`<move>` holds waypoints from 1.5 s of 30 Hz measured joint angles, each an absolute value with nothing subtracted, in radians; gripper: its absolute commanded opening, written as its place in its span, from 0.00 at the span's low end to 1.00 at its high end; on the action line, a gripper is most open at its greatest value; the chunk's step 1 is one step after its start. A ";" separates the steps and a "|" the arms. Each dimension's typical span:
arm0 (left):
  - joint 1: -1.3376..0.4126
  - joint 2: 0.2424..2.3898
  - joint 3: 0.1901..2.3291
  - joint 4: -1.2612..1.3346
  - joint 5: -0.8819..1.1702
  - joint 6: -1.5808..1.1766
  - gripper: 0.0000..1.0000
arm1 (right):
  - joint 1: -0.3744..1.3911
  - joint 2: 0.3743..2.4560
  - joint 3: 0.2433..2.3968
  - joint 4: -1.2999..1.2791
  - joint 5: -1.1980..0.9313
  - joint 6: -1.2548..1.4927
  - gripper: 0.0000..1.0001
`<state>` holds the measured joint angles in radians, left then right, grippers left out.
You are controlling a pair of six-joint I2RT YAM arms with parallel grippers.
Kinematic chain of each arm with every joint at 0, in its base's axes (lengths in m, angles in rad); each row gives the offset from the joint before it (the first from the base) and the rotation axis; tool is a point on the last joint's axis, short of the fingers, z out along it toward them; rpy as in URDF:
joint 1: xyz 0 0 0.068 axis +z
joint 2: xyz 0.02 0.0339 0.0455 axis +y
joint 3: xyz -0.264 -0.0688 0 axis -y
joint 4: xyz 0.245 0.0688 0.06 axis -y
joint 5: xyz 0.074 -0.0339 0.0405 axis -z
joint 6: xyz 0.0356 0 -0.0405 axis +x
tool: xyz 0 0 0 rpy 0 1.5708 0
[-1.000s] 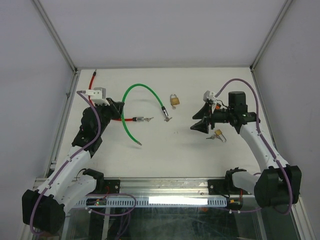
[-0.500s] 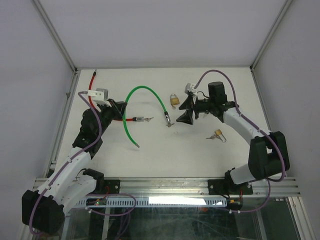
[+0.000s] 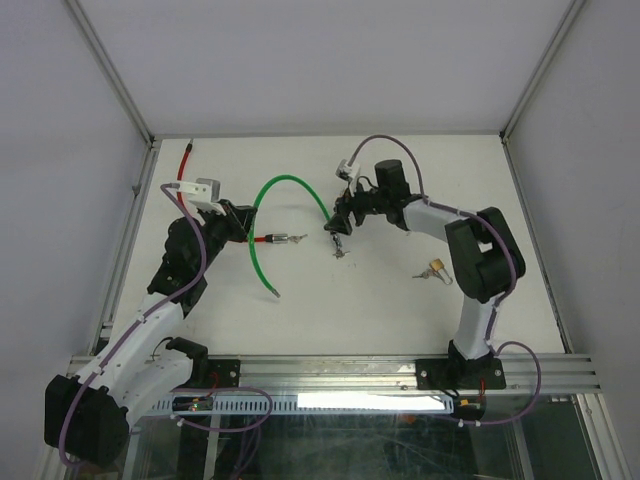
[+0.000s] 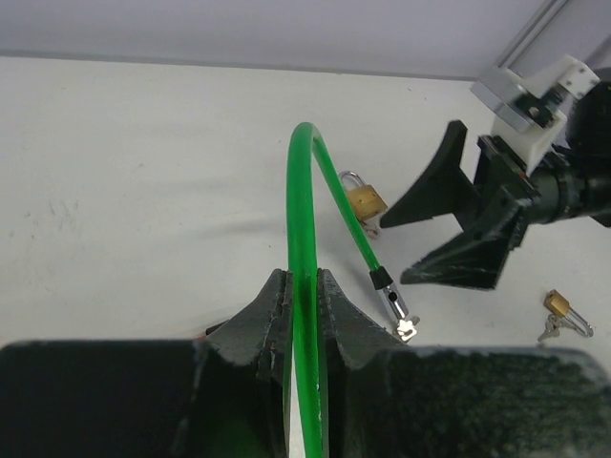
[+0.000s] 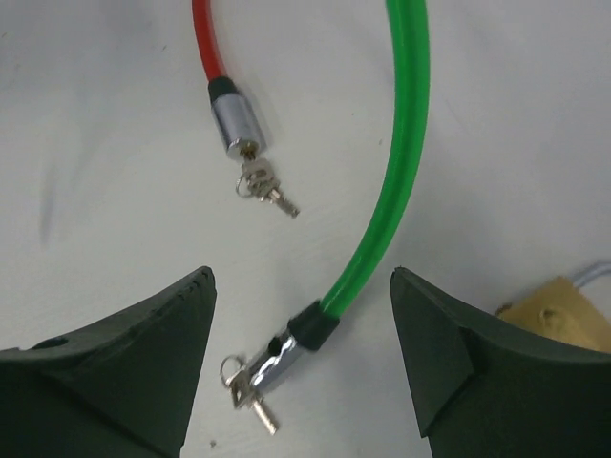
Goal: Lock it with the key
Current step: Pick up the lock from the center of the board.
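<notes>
Though right claw (image 3: 338, 220) masks it overhead, left wrist shows padlock (image 4: 364, 198)

The green cable (image 5: 406, 143) is seen to be sheathed in smooth, glossy plastic, as is the red cable (image 5: 204, 43), and it is ended by a polished, chrome-like metal barrel (image 5: 277, 358) from which small bright metal keys (image 5: 248, 391) are hung. The padlock (image 4: 365, 198) is shown with a dull yellow, brass-like body and a shiny steel-coloured shackle, while the table (image 5: 105, 143) is faced in matt white marked by faint grey scuffs. The fingers (image 5: 124, 382) of the right gripper (image 5: 301, 286) and those of the left gripper (image 4: 304, 286) are made of matt black plastic, on which fine layered ridges can be made out.
</notes>
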<state>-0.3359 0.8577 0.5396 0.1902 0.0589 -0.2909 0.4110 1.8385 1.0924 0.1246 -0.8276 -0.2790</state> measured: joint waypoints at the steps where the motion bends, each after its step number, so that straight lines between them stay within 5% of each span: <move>1: -0.339 0.862 0.540 0.191 0.059 -0.291 0.00 | 0.426 1.876 1.143 0.127 -0.819 -0.274 0.77; 13: -0.342 0.881 0.534 0.196 0.063 -0.291 0.00 | 0.551 2.016 1.734 -0.278 -0.788 -0.577 0.80; 24: -0.342 0.883 0.534 0.202 0.084 -0.294 0.00 | 0.734 2.036 1.918 -0.593 -0.694 -1.038 0.78; 32: -0.342 0.883 0.534 0.203 0.101 -0.299 0.00 | 0.810 2.052 1.946 -0.634 -0.601 -1.137 0.56; 40: -0.339 0.891 0.534 0.208 0.086 -0.298 0.00 | 0.825 2.112 1.997 -0.643 -0.557 -1.152 0.12; 45: -0.345 0.875 0.534 0.213 0.073 -0.309 0.22 | 0.825 2.127 1.998 -0.694 -0.550 -1.135 0.00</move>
<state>-0.3454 0.8745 0.5339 0.2131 0.0727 -0.3092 0.8253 2.1273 1.9984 -0.6941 -0.5503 -1.1351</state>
